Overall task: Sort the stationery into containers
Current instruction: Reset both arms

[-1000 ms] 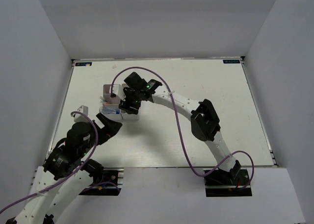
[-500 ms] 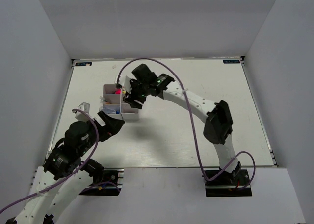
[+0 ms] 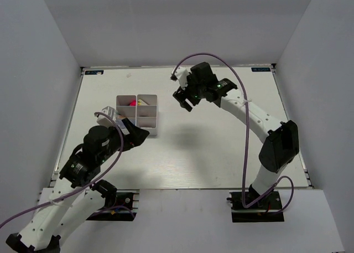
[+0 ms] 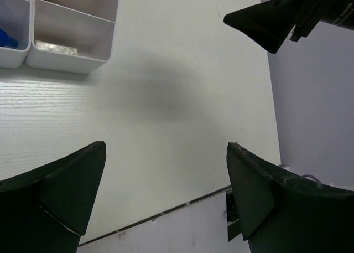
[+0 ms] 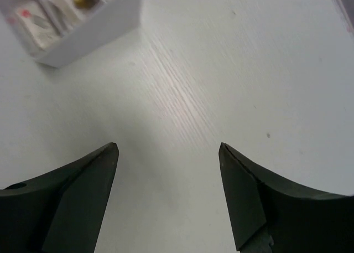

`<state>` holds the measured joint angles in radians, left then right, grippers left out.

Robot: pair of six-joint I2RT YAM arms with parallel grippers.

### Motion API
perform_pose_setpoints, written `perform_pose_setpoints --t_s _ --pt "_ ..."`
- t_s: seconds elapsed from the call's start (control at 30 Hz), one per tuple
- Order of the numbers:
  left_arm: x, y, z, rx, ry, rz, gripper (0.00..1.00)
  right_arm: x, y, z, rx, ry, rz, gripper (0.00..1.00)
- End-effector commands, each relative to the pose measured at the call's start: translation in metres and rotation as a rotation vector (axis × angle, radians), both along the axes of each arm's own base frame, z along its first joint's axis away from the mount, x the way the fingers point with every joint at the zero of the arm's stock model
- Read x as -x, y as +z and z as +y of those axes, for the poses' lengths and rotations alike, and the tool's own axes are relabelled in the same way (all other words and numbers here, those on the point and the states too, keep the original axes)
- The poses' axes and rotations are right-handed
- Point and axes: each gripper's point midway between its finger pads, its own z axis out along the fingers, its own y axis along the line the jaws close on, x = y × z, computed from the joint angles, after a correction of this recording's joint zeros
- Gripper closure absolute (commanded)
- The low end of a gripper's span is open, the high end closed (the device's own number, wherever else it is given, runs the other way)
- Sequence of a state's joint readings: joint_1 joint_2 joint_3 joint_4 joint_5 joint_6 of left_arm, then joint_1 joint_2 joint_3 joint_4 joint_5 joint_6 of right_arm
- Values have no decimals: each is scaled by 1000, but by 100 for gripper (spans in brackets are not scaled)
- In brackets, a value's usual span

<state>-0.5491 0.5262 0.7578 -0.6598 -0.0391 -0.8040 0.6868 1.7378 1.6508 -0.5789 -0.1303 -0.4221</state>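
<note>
The white organizer stands at the table's left middle. Stationery lies in its compartments: a pink-tipped item and a yellow one at the back. The left wrist view shows a blue cap and a small grey eraser in the organizer. My right gripper hangs open and empty to the right of the organizer, over bare table. My left gripper is open and empty just in front of the organizer.
White walls enclose the table on three sides. The right wrist view has the organizer's corner at its upper left. The right gripper's dark fingers show at the left wrist view's upper right. The table's near edge runs under my left arm.
The right gripper has lifted away from the organizer and swung right and back, its jaws a little wider. The left arm has shifted right, toward the organizer's front.
</note>
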Motion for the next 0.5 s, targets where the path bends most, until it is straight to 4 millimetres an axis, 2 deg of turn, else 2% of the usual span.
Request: perform_pose_setpoints --t_s 0.0,0.03,0.07,0.13,0.17,0.2,0.27,0.3,0.33,0.37,0.4,0.43,0.47 --pt "-8 -13 -5 -64 -35 13 0 -35 23 -56 -44 -287 -69 20" --pt "-11 -21 -7 -82 -36 43 0 -49 25 -80 -51 -389 -73 11" --pt "-12 -24 -10 -94 -54 47 0 -48 24 -83 -58 -419 -65 10" --pt "-16 -30 -14 -119 -77 57 0 -56 22 -117 -30 -545 -86 10" --pt "-18 -36 -18 -125 -89 79 0 -53 16 -123 -23 -583 -75 10" --pt "-20 -38 -19 -139 -95 78 0 -52 26 -138 -20 -633 -116 10" --pt "-26 -39 -23 -149 -113 66 0 -45 12 -154 23 -681 -120 10" --pt "-29 -44 -26 -162 -128 80 0 -47 23 -163 4 -707 -162 10" --pt "-34 -40 -29 -172 -137 53 0 -40 16 -173 26 -728 -166 10" --pt "-37 -37 -32 -174 -153 45 0 -40 17 -180 35 -751 -185 10" --pt "-38 -40 -36 -180 -174 48 0 -41 27 -187 18 -768 -219 10" --pt "-44 -38 -39 -189 -179 46 0 -37 21 -194 40 -781 -221 10" --pt "-46 -39 -44 -191 -207 34 0 -37 26 -203 48 -811 -249 10"
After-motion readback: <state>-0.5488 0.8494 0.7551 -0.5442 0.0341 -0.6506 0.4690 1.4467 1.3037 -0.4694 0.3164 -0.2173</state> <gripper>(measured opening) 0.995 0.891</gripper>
